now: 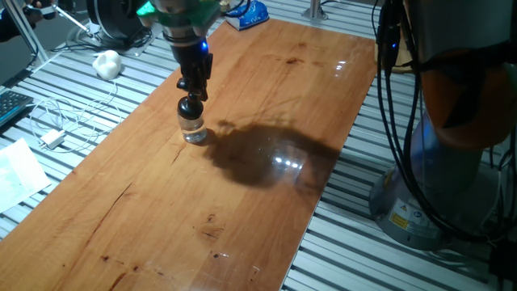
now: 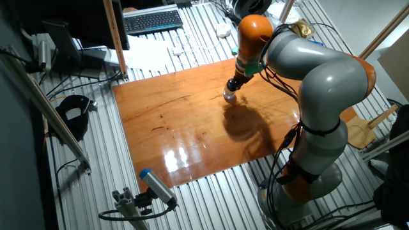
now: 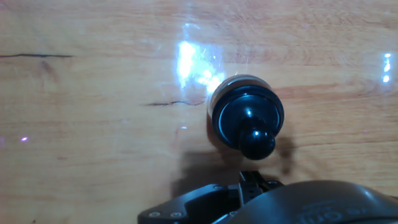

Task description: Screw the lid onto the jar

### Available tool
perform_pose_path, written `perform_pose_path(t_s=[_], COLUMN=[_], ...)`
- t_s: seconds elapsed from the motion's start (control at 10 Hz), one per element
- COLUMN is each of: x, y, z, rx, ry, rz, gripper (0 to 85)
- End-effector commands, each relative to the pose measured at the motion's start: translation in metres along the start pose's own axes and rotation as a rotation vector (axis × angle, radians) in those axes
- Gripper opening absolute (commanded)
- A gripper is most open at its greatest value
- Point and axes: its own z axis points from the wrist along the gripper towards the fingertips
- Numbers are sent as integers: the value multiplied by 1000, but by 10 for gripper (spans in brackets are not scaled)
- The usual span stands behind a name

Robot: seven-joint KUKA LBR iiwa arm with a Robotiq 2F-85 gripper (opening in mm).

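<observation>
Gripper (image 1: pixel 192 90) above lid (image 1: pixel 191 106) on jar (image 1: pixel 193 129) (wooden table (image 1: pixel 266 202)).

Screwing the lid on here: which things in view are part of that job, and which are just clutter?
Part of the job:
lid, sitting on the jar
jar, upright on the table
tool, above the lid

Clutter:
white lumpy object
keyboard
white cable

No readable text; only an illegible yellow warning sticker (image 1: pixel 401 217) on the robot base
</observation>
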Motion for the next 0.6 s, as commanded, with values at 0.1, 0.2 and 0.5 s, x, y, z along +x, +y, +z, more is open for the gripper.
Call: perform_pose_path(t_s=[0.1, 0.2, 0.5], x=[-3, -5, -13], y=[0, 0, -6], z=[4, 5, 2], rx=[1, -1, -4], ry=[-7, -11, -9], rz=[3, 3, 2], gripper=[0, 0, 0])
